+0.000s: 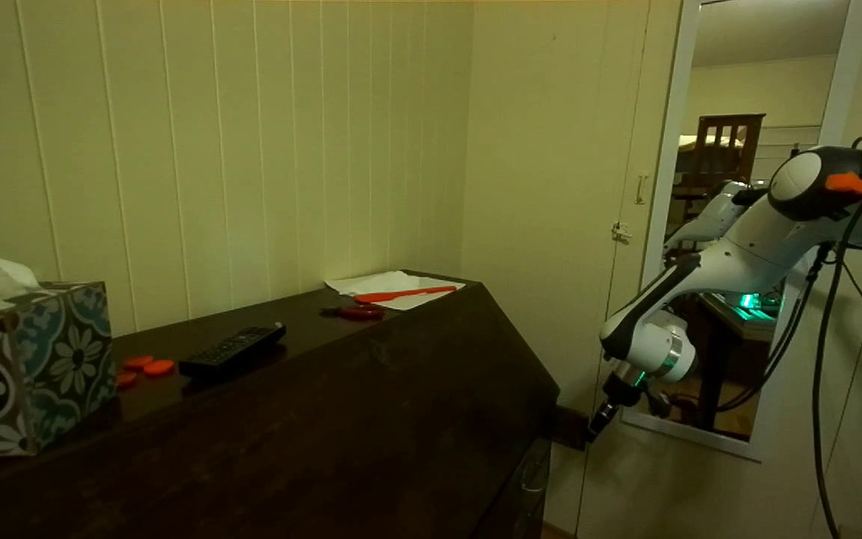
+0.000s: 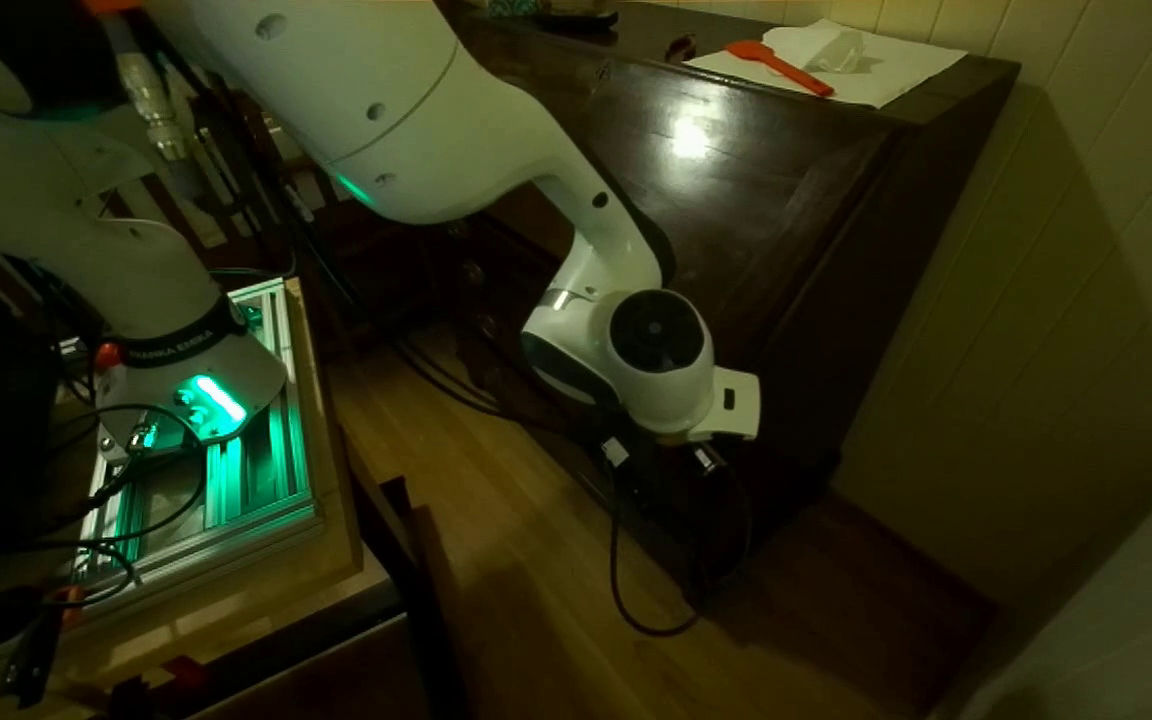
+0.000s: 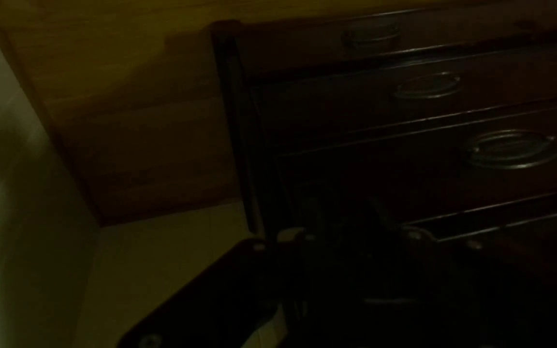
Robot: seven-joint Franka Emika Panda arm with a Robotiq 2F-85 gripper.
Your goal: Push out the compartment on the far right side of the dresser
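The dresser [image 1: 274, 434] is dark brown with a glossy slanted front; it shows in both exterior views [image 2: 736, 190]. In an exterior view, a low plank-like piece, seemingly the compartment [image 1: 570, 428], sticks out past the dresser's right edge. My gripper [image 1: 593, 434] is at its outer end, pointing down and seeming to touch or nearly touch it. In the wrist view, the gripper [image 3: 346, 212] is very dark before the dresser's end; whether its fingers are apart or hold anything cannot be made out. The compartment cannot be told apart there. The arm hides the fingers in an exterior view.
Drawers with oval metal handles [image 3: 510, 149] line the dresser's lower front. On top are a tissue box [image 1: 64, 367], a remote [image 1: 233, 352], orange discs [image 1: 158, 367], a red-handled tool [image 1: 360, 313], paper and a red spatula [image 2: 781, 70]. A pale wall [image 2: 1056, 330] stands close beside.
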